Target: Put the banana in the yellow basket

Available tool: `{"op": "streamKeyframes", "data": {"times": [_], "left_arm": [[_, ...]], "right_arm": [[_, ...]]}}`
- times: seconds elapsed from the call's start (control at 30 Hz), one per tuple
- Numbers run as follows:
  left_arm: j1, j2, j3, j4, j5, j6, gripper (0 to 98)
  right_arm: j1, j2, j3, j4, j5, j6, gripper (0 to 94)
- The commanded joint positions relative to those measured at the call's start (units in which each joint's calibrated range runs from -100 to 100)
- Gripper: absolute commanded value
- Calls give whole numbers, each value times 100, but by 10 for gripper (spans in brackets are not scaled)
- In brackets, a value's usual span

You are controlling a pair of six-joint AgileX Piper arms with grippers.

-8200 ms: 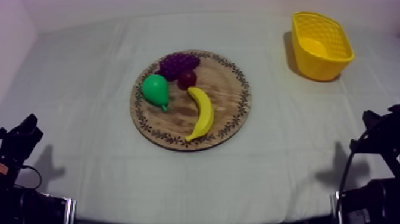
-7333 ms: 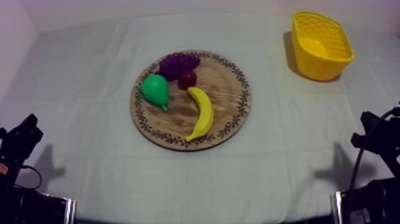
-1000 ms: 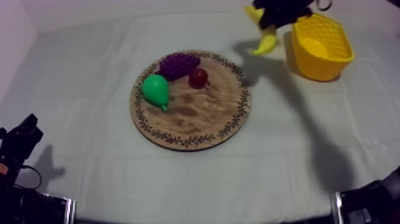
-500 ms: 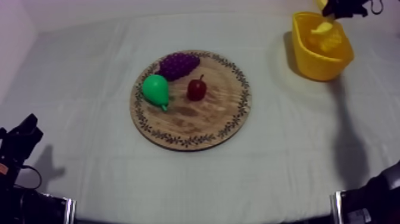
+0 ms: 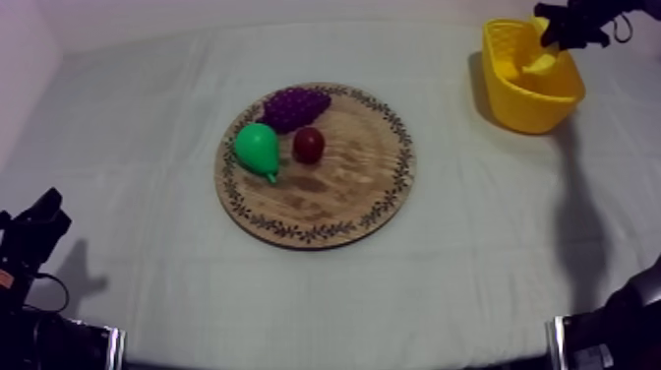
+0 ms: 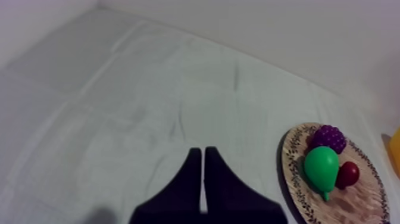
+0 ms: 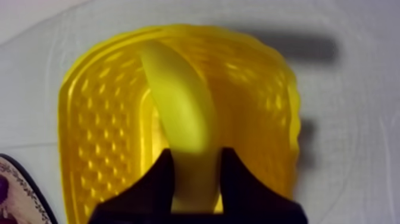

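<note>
Over at the left, the left hand (image 5: 33,232) sits low above the surface (image 5: 138,118), a table under a grey-white cloth. Its two black fingers (image 6: 191,173) lie pressed together in a narrow wedge with nothing between them, and bare cloth stretches ahead of their tips. Off to that hand's right, well apart from it, lies the round wooden board with a patterned rim (image 5: 334,197). Three toy fruits sit on the half of the board nearer the hand. The green pear (image 5: 258,148) is the nearest of them to the left hand, the purple bunch of grapes (image 5: 295,102) lies just beyond the pear, and the small red fruit (image 5: 309,145) rests just beside the pear on the side away from the left hand. Farther right, well apart from the board, stands the yellow basket with perforated walls (image 5: 526,113). The right hand (image 5: 570,24) hangs over the basket's far rim with its fingers clamped around the middle of the yellow banana (image 7: 178,101). Part of the banana runs away from that hand's fingertips and down into the basket, inside the rim. From the right wrist view I cannot tell whether its far end touches the basket's floor.
</note>
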Motion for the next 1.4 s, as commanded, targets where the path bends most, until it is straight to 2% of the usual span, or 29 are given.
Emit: {"op": "streamKeyframes", "data": {"times": [0.0,0.4,0.5,0.7,1.0,1.07,1.23,1.37], "left_arm": [[-3,-3,3,-3,3,1,1],[-3,-3,3,-3,3,1,1],[-3,-3,3,-3,3,1,1],[-3,-3,3,-3,3,1,1],[-3,-3,3,-3,3,1,1],[-3,-3,3,-3,3,1,1],[-3,-3,3,-3,3,1,1],[-3,-3,3,-3,3,1,1]], "right_arm": [[-24,99,44,25,-21,10,76],[-94,501,122,84,-187,57,94],[-107,534,150,119,-221,-6,142],[-130,459,231,184,-316,-137,295],[-186,72,538,248,-505,-184,370],[-198,-39,627,256,-530,-163,324],[-135,-594,1162,187,-862,-123,79],[-74,-1343,1981,152,-1503,-63,21]]}}
